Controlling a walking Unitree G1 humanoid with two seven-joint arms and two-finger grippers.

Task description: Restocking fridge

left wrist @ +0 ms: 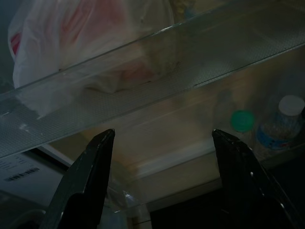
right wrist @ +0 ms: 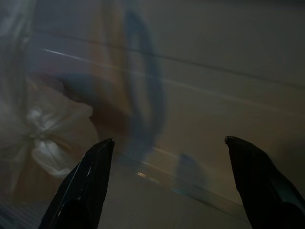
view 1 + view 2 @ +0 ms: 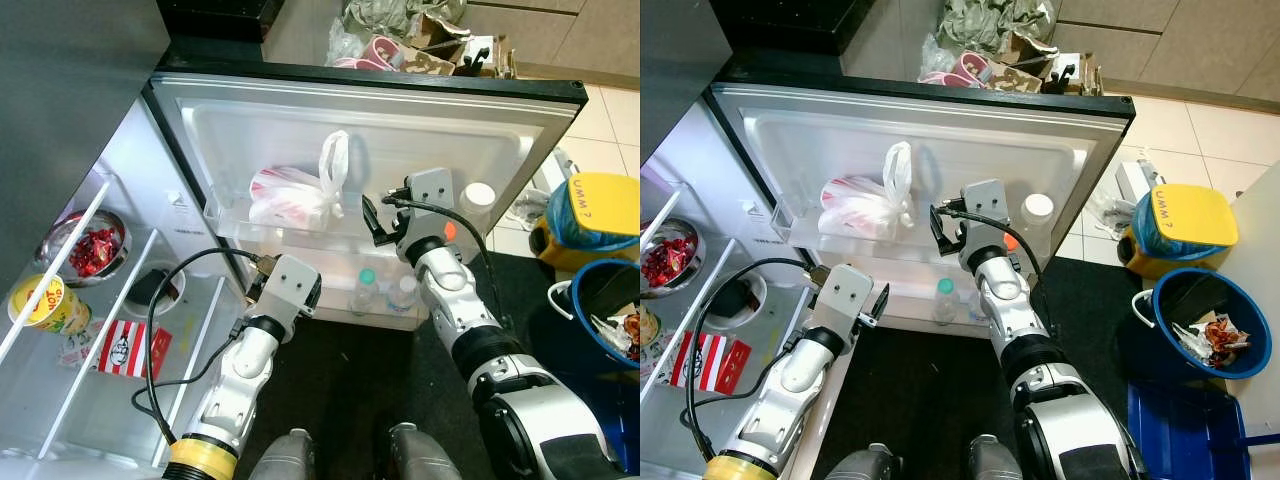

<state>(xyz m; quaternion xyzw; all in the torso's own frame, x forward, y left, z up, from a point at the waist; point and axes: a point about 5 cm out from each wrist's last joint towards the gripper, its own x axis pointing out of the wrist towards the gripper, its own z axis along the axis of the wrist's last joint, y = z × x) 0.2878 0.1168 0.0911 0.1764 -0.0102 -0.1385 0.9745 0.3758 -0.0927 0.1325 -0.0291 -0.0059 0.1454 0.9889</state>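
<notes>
Yellow paper cup (image 3: 45, 303) with red letters that look like "NOZ" sits on a fridge shelf (image 3: 95, 400), next to a red and white packet (image 3: 128, 350) with a round logo too small to read. A yellow bin lid (image 3: 603, 204) shows "UMM". The fridge door (image 3: 400, 120) stands open. A white plastic bag (image 3: 295, 192) with red print rests in the upper door tray. Bottles (image 3: 385, 292) stand in the lower tray. The right gripper (image 3: 372, 222) is raised beside the bag, jaws apart and holding nothing. The left gripper (image 1: 159, 181) reaches low toward the lower tray, jaws apart too.
</notes>
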